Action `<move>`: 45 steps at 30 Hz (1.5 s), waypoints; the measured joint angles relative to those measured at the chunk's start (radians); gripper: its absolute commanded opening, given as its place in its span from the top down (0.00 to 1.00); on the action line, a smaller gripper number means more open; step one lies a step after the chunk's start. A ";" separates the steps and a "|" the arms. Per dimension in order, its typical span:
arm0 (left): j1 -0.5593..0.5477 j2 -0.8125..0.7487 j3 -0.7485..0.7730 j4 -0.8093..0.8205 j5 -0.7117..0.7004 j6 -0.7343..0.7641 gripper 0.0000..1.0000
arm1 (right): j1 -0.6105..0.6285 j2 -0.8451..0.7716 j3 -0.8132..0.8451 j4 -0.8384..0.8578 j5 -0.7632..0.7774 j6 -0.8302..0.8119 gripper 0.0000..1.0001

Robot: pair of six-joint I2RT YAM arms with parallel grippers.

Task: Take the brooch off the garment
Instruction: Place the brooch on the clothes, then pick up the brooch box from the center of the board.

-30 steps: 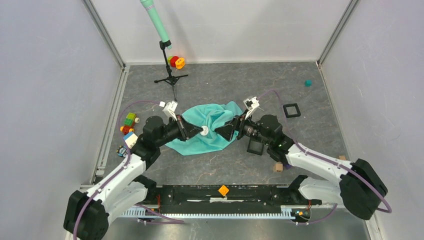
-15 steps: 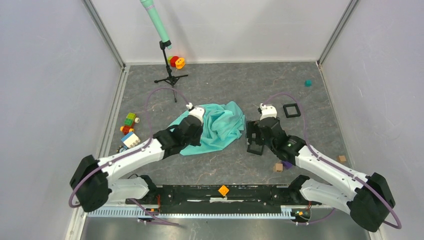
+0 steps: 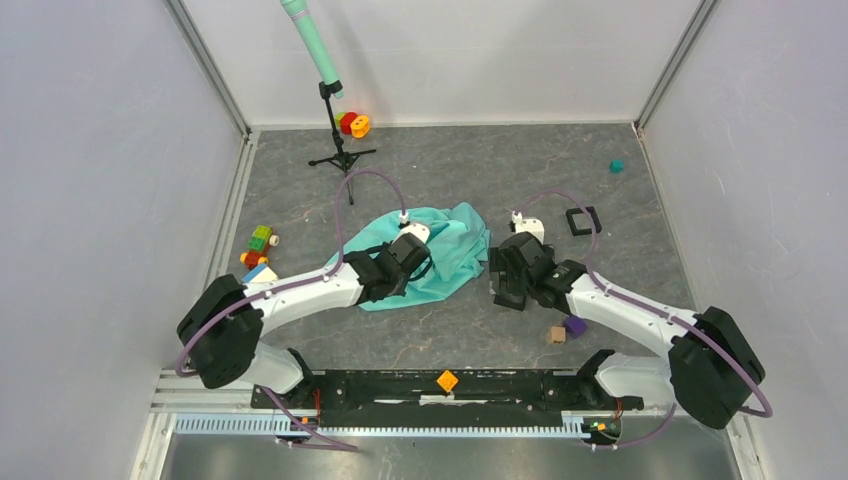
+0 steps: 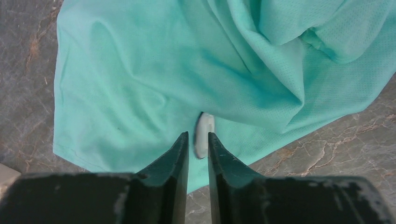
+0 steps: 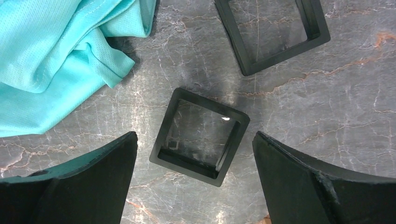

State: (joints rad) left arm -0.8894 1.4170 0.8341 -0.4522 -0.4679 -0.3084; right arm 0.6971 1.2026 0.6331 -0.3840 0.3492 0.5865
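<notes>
Lying crumpled at the centre of the table, the soft green shirt is being pointed at by the left gripper, jaws narrow at the white brooch; grip cannot be told. Likely hard and light, the brooch is best pinched by its rim. The right gripper is being held wide, empty.

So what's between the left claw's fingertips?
A white oval piece, probably the brooch, lying on the garment, its near end in the gap of the left gripper. The left wrist view shows it.

Lab enclosure (white panelled walls)
</notes>
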 measured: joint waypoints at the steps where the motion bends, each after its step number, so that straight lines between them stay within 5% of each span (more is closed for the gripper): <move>1: 0.000 0.010 0.006 -0.002 0.004 0.003 0.56 | 0.000 0.010 0.006 0.001 0.000 0.008 0.02; 4: 0.000 0.030 0.019 -0.002 0.035 0.013 0.47 | 0.000 0.032 0.016 0.001 0.000 0.023 0.02; 18: 0.017 -0.096 -0.030 0.120 0.313 0.010 0.39 | 0.000 0.113 0.025 -0.002 0.000 0.080 0.05; 26: 0.026 -0.169 -0.075 0.156 0.358 -0.001 0.38 | 0.000 0.143 0.027 -0.040 0.001 0.119 0.12; 32: 0.029 -0.172 -0.081 0.169 0.374 -0.008 0.38 | 0.000 0.151 0.027 -0.050 -0.006 0.143 0.30; 45: 0.031 -0.222 -0.165 0.288 0.459 -0.028 0.39 | 0.000 -0.010 0.053 -0.094 -0.071 0.197 0.32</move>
State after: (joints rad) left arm -0.8589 1.1946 0.6689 -0.1638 -0.0086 -0.3363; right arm 0.6971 1.1927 0.6865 -0.4778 0.2787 0.7837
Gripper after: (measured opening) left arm 0.614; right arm 0.750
